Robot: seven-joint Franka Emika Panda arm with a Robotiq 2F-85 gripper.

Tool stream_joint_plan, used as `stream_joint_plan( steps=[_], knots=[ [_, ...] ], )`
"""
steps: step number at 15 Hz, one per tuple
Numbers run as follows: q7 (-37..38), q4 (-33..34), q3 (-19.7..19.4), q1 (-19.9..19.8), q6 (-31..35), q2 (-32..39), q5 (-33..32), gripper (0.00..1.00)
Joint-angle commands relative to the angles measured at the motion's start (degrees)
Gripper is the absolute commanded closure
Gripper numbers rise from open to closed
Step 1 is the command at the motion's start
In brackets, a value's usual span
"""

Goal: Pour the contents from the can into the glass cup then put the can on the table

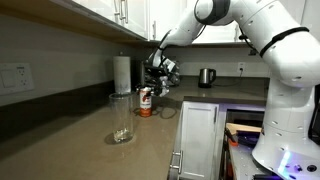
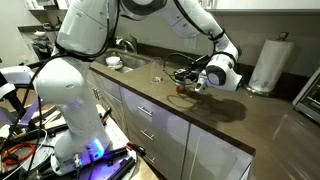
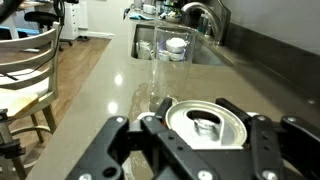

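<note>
In an exterior view the end effector (image 1: 147, 93) sits over the can (image 1: 145, 102), clamped on its white upper part. The orange-red lower part shows below the grip. Can is a short cylinder, upright, base at the desk (image 1: 70, 140); can't tell if it rests there or is just off it. Glass cup (image 1: 122, 118) stands near the end effector, camera side of it, apart from the can. It is tall, straight-sided, clear, w/ thick base, and taller than the can. Its contents: can't tell. Desk is smooth, glossy, grey-brown. Beyond the end effector a white paper towel roll (image 1: 122, 72) stands by the wall. A steel kettle (image 1: 206, 77) is farther back, off to the other side.

In an exterior view the end effector (image 2: 192, 82) hides most of the can (image 2: 184, 88); only a bit of red shows under it. Paper towel roll (image 2: 268, 65) stands well apart on one side of the end effector. The sink (image 2: 128, 64) is on the opposite side, set into the desk (image 2: 230, 120).

Wrist view: end effector (image 3: 190, 140) has black fingers (image 3: 112, 148) on each side of the can (image 3: 205, 122), tight to it. Can top is round silvery metal w/ raised rim and an opening; inside not readable. Glass cup (image 3: 170, 70) is straight ahead of the end effector, near the can, not touching. It is see-thru, w/ the sink (image 3: 190, 48) visible behind it. Desk (image 3: 90, 110) has a glossy sheen.
</note>
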Motion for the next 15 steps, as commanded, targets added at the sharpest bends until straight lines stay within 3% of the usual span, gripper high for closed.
stream_joint_plan(
  steps=[1, 15],
  knots=[
    [-0.3, -4.4, -0.8, 1.7, 2.0, -4.3, 0.4, 0.75],
    [1.1, -14.2, -0.5, 6.0, 13.2, -15.9, -0.3, 0.75]
  ],
)
